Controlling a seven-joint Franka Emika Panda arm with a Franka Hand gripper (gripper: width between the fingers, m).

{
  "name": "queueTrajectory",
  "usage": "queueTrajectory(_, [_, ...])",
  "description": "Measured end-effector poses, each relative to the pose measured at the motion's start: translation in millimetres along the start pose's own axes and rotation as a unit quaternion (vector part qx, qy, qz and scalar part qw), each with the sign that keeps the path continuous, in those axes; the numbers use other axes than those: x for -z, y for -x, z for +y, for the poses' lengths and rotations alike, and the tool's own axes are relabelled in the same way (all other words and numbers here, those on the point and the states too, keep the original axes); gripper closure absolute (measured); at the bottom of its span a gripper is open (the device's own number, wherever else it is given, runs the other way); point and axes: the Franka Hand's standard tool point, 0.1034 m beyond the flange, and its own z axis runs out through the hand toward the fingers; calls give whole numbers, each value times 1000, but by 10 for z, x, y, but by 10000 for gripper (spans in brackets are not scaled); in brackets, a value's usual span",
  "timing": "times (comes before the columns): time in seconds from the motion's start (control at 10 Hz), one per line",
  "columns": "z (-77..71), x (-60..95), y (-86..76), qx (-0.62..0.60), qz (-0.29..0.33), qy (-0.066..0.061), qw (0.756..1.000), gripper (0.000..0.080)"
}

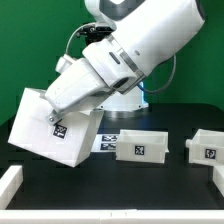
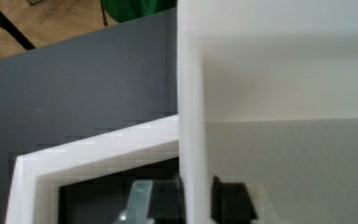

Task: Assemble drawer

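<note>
The large white casing (image 1: 40, 125) is lifted off the black table and tilted at the exterior view's left, its square tag (image 1: 58, 130) facing the camera. My gripper (image 1: 60, 98) comes down on its upper edge. In the wrist view my gripper (image 2: 190, 200) is shut on one thin casing wall (image 2: 194, 120), with one finger on each side of it. Two low white tray boxes (image 1: 145, 145) (image 1: 207, 146), each with a tag, stand on the table at the right.
The marker board (image 1: 108, 143) lies flat between the casing and the nearer tray box. A long white bar (image 1: 10, 185) runs along the table's front left, and its corner shows in the wrist view (image 2: 78, 155). The robot base stands behind.
</note>
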Motion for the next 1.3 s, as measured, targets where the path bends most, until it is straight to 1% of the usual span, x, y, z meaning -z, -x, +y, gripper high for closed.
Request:
queueTrajectory(0.2, [-4,-11,7,-1,0,-1,1000,735])
queueTrajectory(0.3, [-3,-22,13,-1,-3,0,1000,735])
queueTrajectory(0.4, [-7,-74,28,3,-16,4,1000,735])
queueTrajectory(0.5, [2,-99,55,2,-32,15,999,735])
queueTrajectory(0.7, [68,-246,142,-14,-76,35,996,735])
queueTrajectory(0.8, [77,-293,100,-19,-97,56,993,735])
queueTrajectory(0.9, [62,-278,55,-28,-111,65,991,735])
queueTrajectory(1.0, [40,-226,11,-24,-108,67,992,735])
queueTrajectory(1.3, [45,-234,23,-24,-109,67,992,735])
